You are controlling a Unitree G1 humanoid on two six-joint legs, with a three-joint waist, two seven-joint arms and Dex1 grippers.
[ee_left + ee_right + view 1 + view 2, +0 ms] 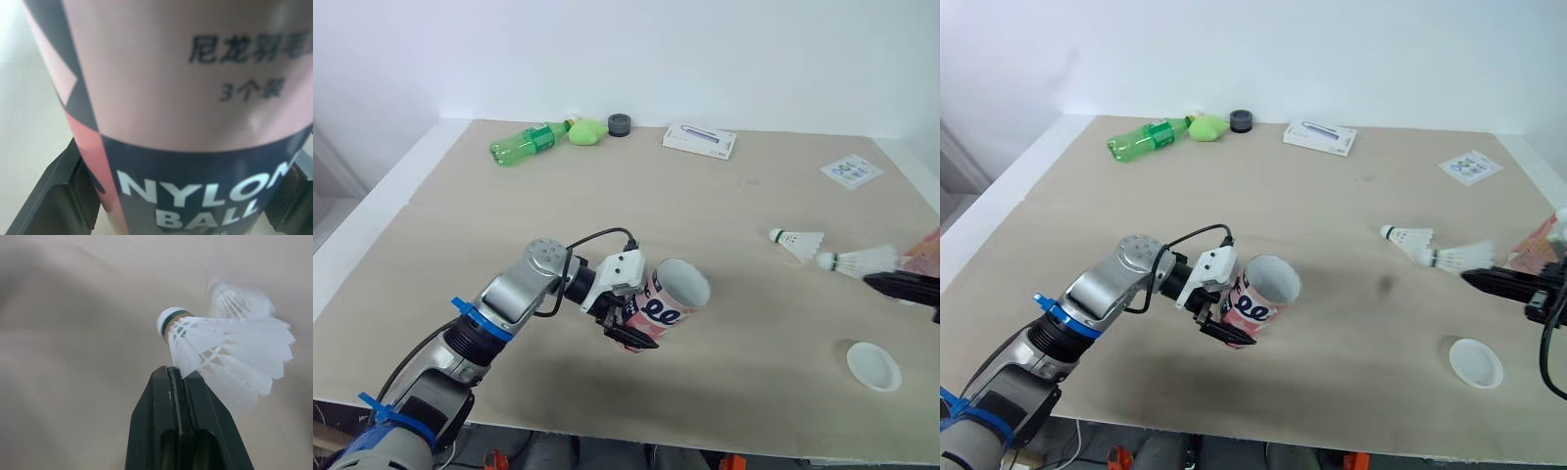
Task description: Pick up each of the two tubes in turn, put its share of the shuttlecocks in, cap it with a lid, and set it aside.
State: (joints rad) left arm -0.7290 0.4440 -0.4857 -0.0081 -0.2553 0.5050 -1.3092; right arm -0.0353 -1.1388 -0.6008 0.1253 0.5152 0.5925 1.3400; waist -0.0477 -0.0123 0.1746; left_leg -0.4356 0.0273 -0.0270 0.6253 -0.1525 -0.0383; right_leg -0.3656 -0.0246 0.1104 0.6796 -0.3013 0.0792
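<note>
White lid lies flat at 5 o'clock on the table, nearest and free. Left gripper is centre-front, jaws clamped on the tube low on its body. The tube is tilted, its long axis running 8 to 2 o'clock with the open mouth facing 2. Right gripper is at 3 o'clock, jaws pinched shut on a shuttlecock by its skirt. The cork points 9, toward the mouth but well apart from it and not yet on the tube's axis. The right arm looks like the one to travel. Second shuttlecock lies loose just beyond. Green bottle is far off at 11.
</note>
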